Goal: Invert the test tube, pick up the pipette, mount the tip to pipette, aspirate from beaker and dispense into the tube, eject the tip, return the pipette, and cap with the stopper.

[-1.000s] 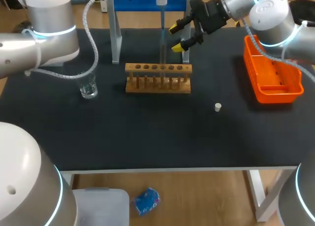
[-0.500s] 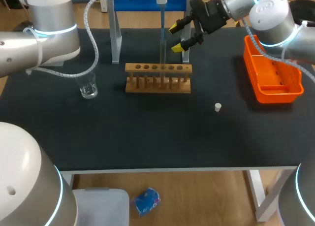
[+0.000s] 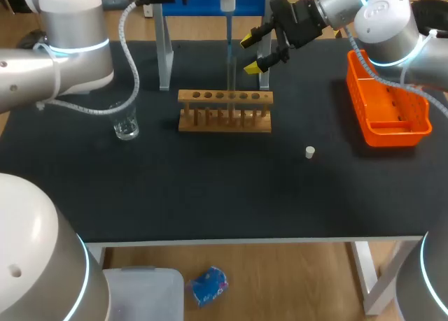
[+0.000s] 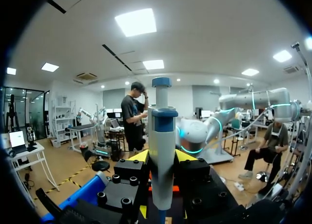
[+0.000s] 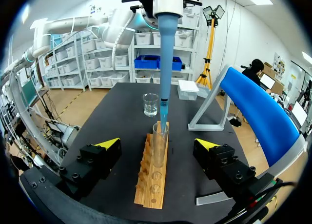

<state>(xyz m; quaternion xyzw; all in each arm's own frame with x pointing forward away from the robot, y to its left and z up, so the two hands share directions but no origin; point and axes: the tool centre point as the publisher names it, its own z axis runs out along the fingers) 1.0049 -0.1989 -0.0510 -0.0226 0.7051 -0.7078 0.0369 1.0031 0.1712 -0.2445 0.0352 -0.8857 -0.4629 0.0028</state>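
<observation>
left jaws pinch the pipette (image 4: 162,155), its blue tip (image 5: 165,63) at the mouth of the test tube (image 5: 159,148) in the rack (image 3: 224,119). right jaws spread, empty, near the rack's far side.

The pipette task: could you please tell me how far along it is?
Done: test tube upright in the rack, tip mounted on the pipette. In hand: left gripper holds the pipette, tip at the tube's mouth, seemingly dispensing. Left: eject tip, return pipette, cap; the stopper lies on the table.
</observation>
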